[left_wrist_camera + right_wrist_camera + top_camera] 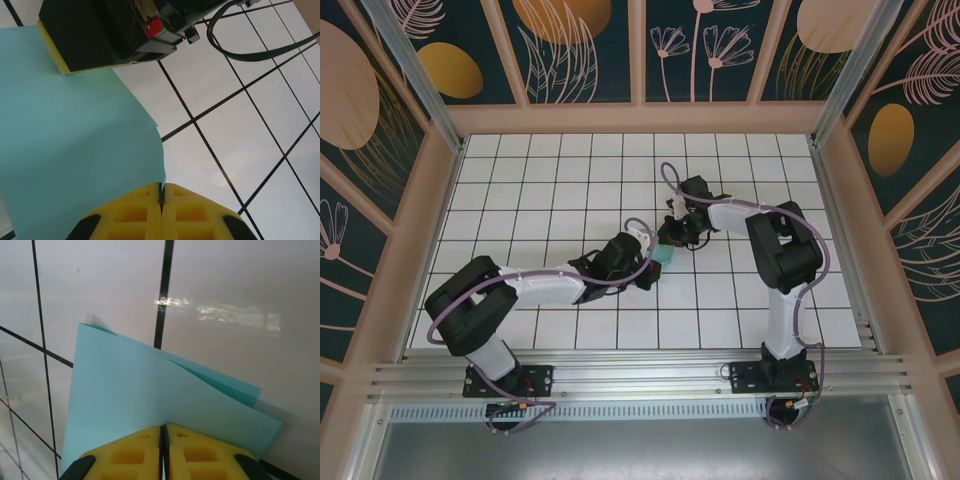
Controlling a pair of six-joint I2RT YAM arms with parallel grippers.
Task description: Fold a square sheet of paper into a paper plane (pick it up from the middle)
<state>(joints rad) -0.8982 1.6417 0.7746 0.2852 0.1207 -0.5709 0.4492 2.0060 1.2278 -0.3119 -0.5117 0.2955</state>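
The paper (150,395) is doubled over on itself: from the right wrist I see two turquoise layers, the upper one bowing a little away from the lower, their far edges not quite matched, and a thin shadow on the tile beyond them. It is near the middle of the bench (520,200), and from above a small turquoise patch of it shows between the two wrists. The right gripper (163,440) has it by the near edge; its yellow jaws are clenched together with the paper running straight into the seam between them. The left gripper (161,200) grasps another edge, its jaws pressed tight with the paper's edge caught in the slit. From the left wrist I also see the right gripper's black body and yellow pad at the far edge of the paper, so the two grippers face each other across it, close together. A dark cable (260,47) loops above the tiles behind that body. The left arm (545,285) and right arm (780,250) reach in from the near edge, elbows bent, meeting at the paper. Patterned walls (585,50) box in the bench.
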